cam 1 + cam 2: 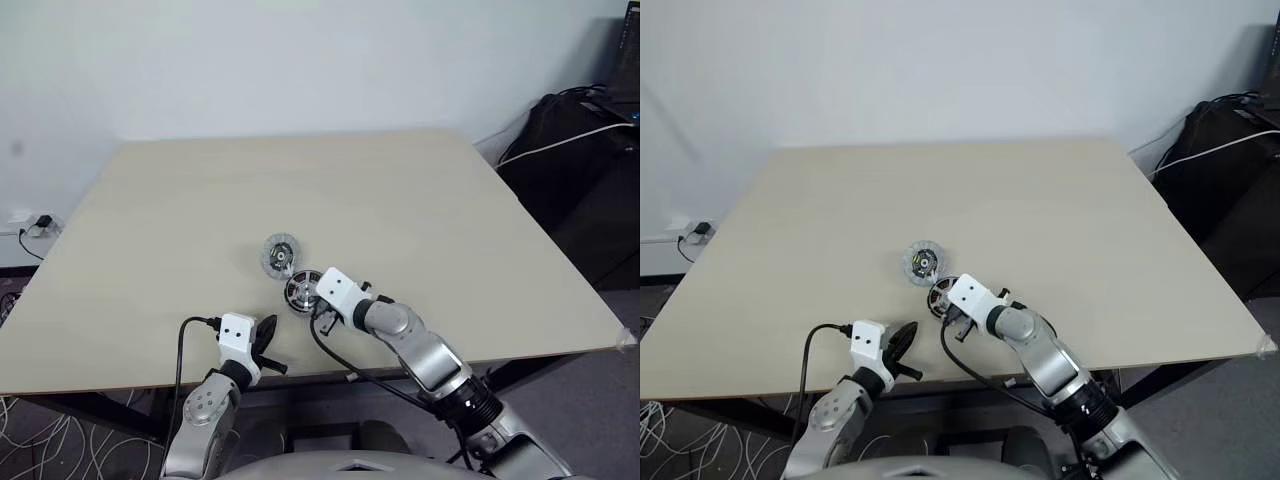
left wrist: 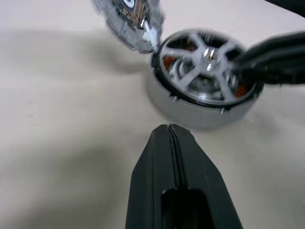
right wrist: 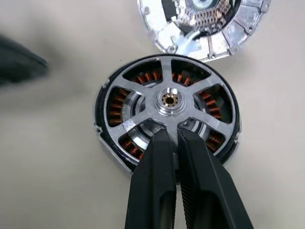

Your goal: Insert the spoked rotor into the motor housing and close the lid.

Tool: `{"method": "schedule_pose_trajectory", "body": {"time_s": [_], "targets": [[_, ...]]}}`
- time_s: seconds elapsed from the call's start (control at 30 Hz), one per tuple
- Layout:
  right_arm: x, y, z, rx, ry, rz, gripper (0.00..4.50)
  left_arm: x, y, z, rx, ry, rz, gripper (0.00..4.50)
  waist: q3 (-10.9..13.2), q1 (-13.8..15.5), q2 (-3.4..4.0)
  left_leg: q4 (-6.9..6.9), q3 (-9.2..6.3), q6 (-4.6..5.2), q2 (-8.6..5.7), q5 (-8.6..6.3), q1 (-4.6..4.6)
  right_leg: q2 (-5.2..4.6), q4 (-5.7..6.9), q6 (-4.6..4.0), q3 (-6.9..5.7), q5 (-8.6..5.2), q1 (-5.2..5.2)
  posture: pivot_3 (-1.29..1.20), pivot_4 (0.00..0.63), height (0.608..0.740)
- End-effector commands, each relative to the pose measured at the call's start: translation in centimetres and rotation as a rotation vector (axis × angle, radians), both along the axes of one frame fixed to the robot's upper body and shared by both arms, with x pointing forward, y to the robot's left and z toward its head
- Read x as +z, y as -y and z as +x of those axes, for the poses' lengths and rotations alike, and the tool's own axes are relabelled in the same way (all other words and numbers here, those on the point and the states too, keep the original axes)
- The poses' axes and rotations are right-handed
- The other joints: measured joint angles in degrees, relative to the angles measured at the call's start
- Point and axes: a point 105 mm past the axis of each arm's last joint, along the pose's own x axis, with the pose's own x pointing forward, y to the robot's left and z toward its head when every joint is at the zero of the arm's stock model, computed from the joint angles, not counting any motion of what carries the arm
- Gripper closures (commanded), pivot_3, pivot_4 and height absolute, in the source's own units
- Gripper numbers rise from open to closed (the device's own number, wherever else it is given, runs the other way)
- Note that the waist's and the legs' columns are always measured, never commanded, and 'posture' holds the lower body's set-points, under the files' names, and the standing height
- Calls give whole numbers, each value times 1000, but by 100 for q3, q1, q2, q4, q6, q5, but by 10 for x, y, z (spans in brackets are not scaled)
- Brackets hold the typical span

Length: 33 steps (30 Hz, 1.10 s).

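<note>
The round spoked rotor (image 3: 167, 100) of bright, smooth brushed metal shows copper-brown wire windings of the motor housing (image 3: 116, 107) between its spokes, the shiny cast-metal lid (image 3: 205, 24) lies on the matt pale wood-look table (image 1: 400, 200), beside matt black plastic fingers (image 3: 157, 191).

silver spoked rotor (image 3: 167, 100), copper windings, perhaps beige table (image 1: 420, 200)

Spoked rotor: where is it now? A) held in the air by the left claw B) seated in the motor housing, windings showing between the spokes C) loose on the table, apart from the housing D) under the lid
B: the spoked rotor sits in the motor housing, copper windings visible between its spokes; the lid lies beside it, uncovered.
</note>
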Motion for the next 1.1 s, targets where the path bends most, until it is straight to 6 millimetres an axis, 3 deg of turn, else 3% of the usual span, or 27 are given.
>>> {"method": "schedule_pose_trajectory", "body": {"time_s": [0.03, 0.1, 0.23, 0.33, 0.5, 0.73, 0.8, 0.9, 0.93, 1.03, 1.1], "targets": [[22, -18, -2, -60, -142, 260, 4468, 14, 2, 5, -6, 54, -15, 4500, -1, -21, -4, -2, -2, -1, 7, 1, 0, 6, 1, -2, 2, 0, -2, 0, 0, 740], [19, -19, -4, -125, -268, 335, 4468, 14, 2, 5, -7, 53, -16, 4500, 0, -16, -3, -3, -2, -1, 14, 0, 0, 12, 2, -9, 3, 0, -4, 0, 0, 740], [21, -18, -5, -118, -281, 323, 4468, 13, 2, 5, -9, 50, -18, 4500, -1, 5, -2, 0, -2, 0, 2, -1, 0, 1, 1, -7, 2, 2, 0, 0, 0, 740], [28, -24, -10, -112, -362, 436, 4468, 13, 2, 4, -10, 49, -19, 4500, -1, 1, -2, 2, -2, 0, 0, -1, 1, 0, 1, -5, 2, 4, 0, 0, 0, 740], [32, -16, 3, -72, -86, 257, 4468, 13, 2, 4, -10, 47, -18, 4500, 0, -2, 0, 1, -1, 0, 0, -1, 0, 0, 1, -5, 1, 3, -2, 0, 0, 740], [41, -24, -3, 68, 109, 216, 4468, 12, 2, 4, -13, 47, -16, 4500, -1, -22, -1, 1, 0, -1, 4, 0, 1, 3, 1, -4, 0, 3, -1, 0, 0, 740], [34, -24, -6, 92, 101, 186, 4468, 12, 2, 4, -14, 46, -15, 4500, -1, -13, -2, 1, 0, -1, 3, 0, 1, 3, 0, -4, 0, 3, 0, 0, 0, 740], [30, -27, -13, 46, -82, 314, 4468, 12, 2, 4, -16, 46, -13, 4500, -3, 5, -6, 3, -1, -1, 2, 0, 2, 3, 0, -4, 0, 4, 3, 0, 0, 740], [25, -25, -12, 33, -98, 284, 4468, 12, 2, 4, -16, 46, -13, 4500, -2, 7, -4, 4, -3, -1, 3, 0, 2, 3, 0, -4, 0, 4, 4, 0, 0, 740], [16, -18, -10, 55, -40, 150, 4468, 12, 2, 4, -16, 45, -12, 4500, -3, 24, -5, 8, -3, 0, 0, 0, 1, 1, 1, -4, 1, 4, 6, 0, 0, 740], [21, -25, -15, 102, -36, 185, 4468, 12, 2, 4, -17, 44, -11, 4500, -3, 22, -5, 10, 0, 1, -3, 0, 1, -2, 0, -3, 1, 4, 7, 0, 0, 740]]}}
